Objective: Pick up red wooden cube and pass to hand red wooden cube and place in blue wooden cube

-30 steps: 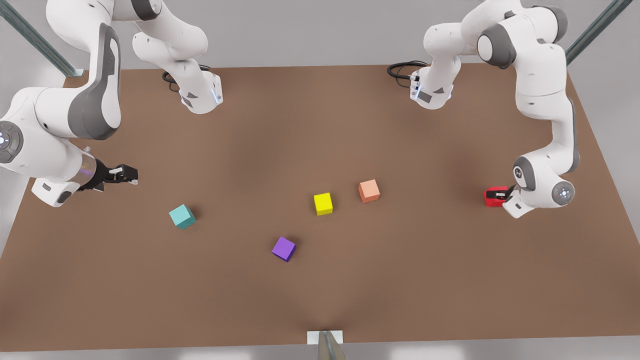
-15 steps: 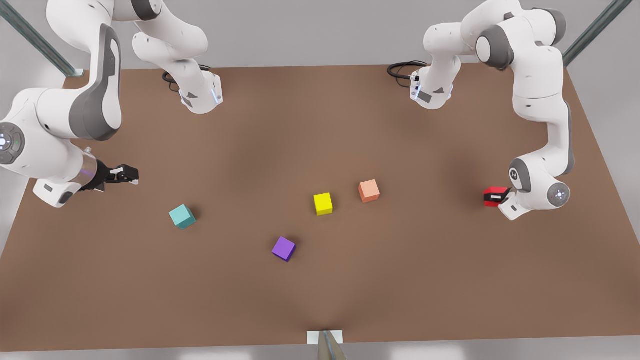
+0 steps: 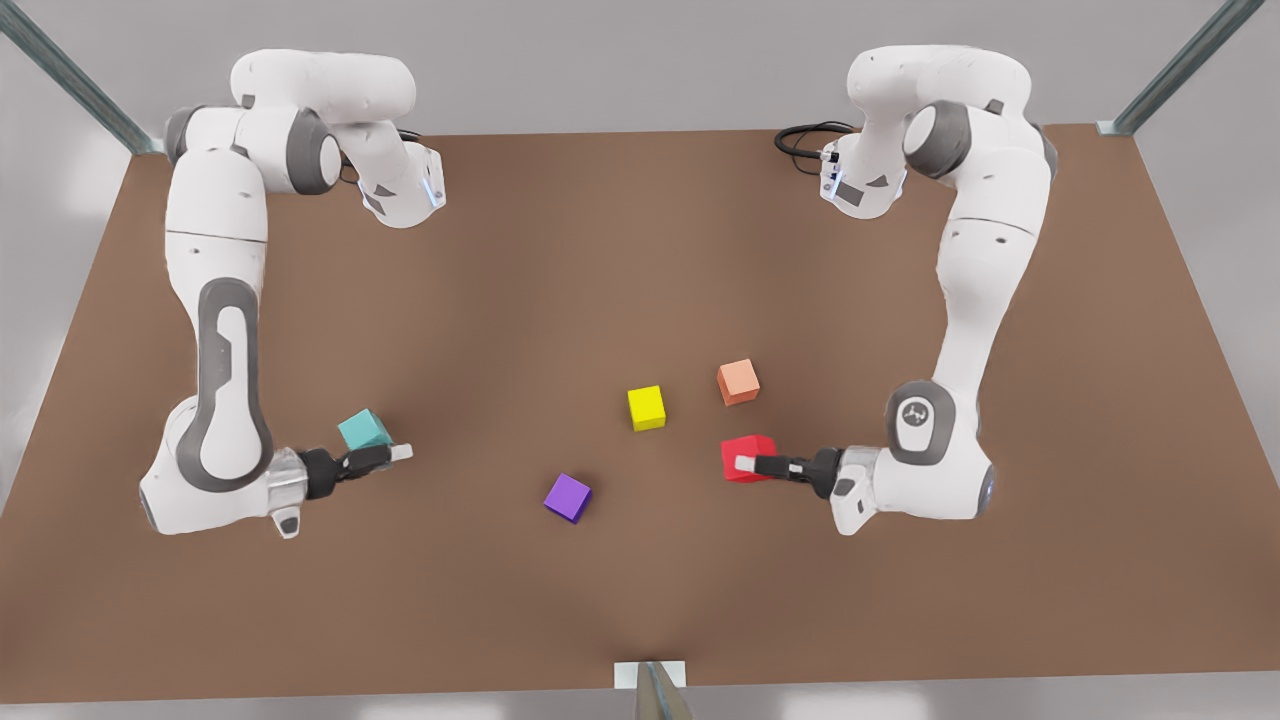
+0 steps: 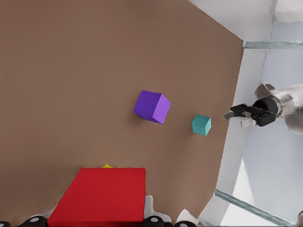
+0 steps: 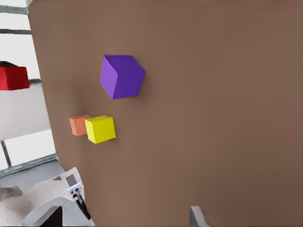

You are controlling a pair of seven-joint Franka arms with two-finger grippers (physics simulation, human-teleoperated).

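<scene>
Cubes lie scattered on a brown desk (image 3: 640,250) between two white arms. The left gripper (image 3: 742,464), on the arm at the front view's right, has its fingers (image 3: 748,464) pinching the red cube (image 3: 748,456), which sits just below the orange cube (image 3: 738,381) and to the right of the yellow cube (image 3: 646,407) in the front view. In the left wrist view the red cube (image 4: 100,196) sits right at that arm's own fingers, with the purple cube (image 4: 151,106) and the teal cube (image 4: 201,125) farther off.

The right gripper (image 3: 390,455), on the arm at the front view's left, reaches out just beside the teal cube (image 3: 364,429), on the side nearer the camera; whether it touches the cube, or whether its fingers are spread or pressed together, cannot be told.

The purple cube (image 3: 567,497) lies below and left of the yellow cube, between the two grippers. The right wrist view shows the purple cube (image 5: 122,76), the yellow cube (image 5: 100,129), the orange cube (image 5: 78,125) and, far off, the red cube (image 5: 14,78).
</scene>
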